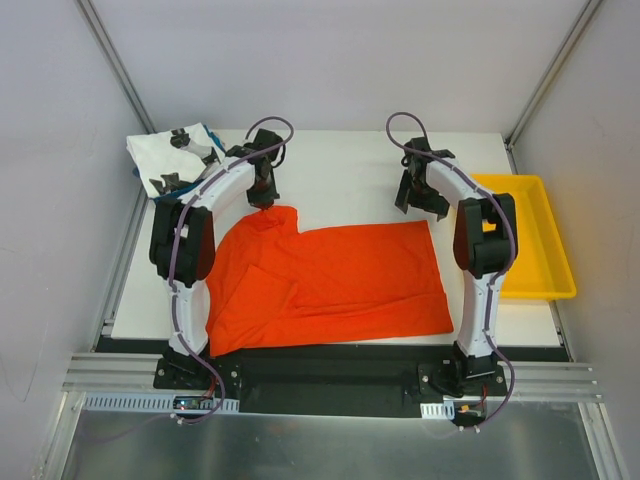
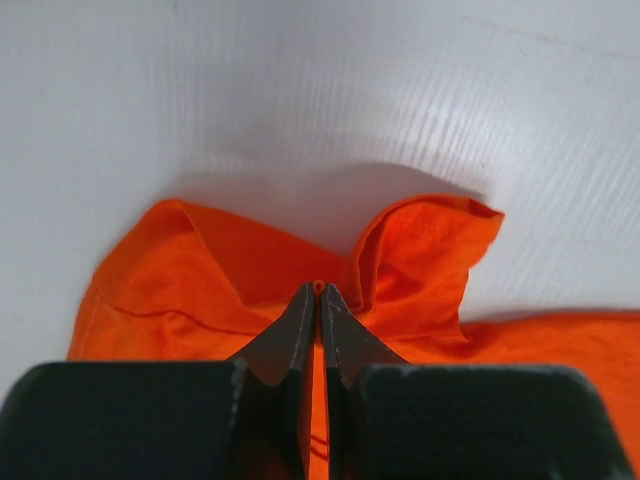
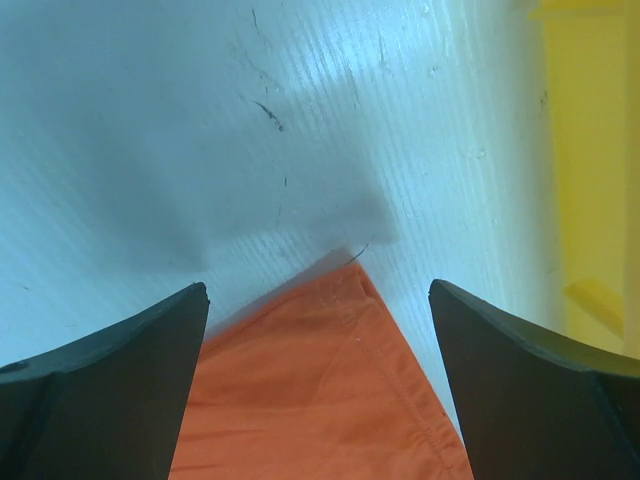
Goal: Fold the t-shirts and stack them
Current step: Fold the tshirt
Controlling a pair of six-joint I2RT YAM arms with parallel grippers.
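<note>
The orange-red tee [image 1: 330, 280] is spread lengthwise left-to-right across the tabletop [image 1: 340, 170], its far left corner pinched in the clenched left hand [image 2: 320, 292], its far right corner lying just beneath the released right hand [image 3: 318, 295].

This is a robotics lab test cell. A white table [image 1: 350, 160] is boxed in by plain grey panel walls [image 1: 50, 200] with metal corner posts [image 1: 115, 60]. The left arm [image 1: 190, 240] and right arm [image 1: 485, 250], trailing purple cables [image 1: 270, 125], are mounted on an aluminium rail [image 1: 560, 380] along the near edge.
</note>
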